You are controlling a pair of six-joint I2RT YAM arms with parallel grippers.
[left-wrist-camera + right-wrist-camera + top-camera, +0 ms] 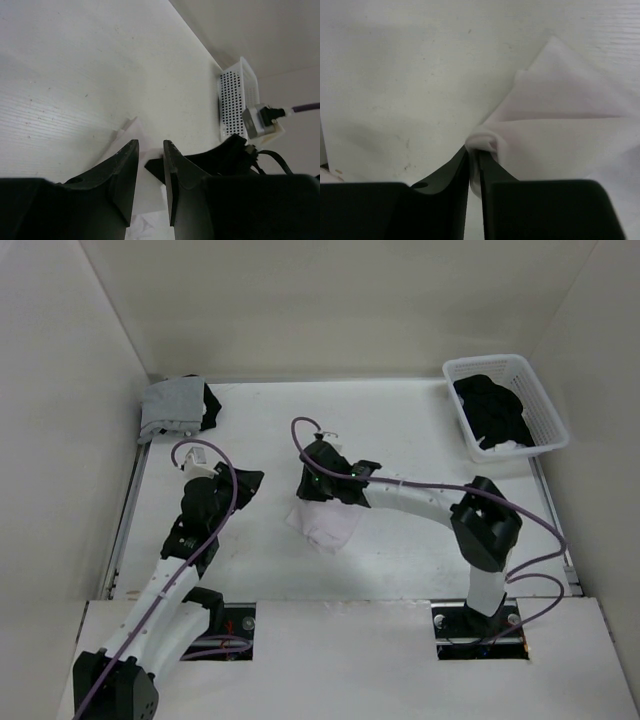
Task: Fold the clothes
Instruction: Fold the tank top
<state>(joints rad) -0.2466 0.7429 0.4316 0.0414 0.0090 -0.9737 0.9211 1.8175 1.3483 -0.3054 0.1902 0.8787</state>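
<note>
The right arm is rising from its base to a raised elbow, then reaching leftward over the tabletop [420, 550]. Its wrist is tipping down onto the pale pink garment [325, 528], which is lying crumpled near the middle. The right pincer [475, 151] is standing almost closed, pinching a small fold of that garment between its tips. The left arm is stretching forward along the left side. The left pincer [151, 145] is pointing towards the same garment, jaws slightly parted and gripping nothing. A grey garment [165, 405] is lying in the far left corner, and black clothes [492, 408] are sitting in the basket [545, 410].
</note>
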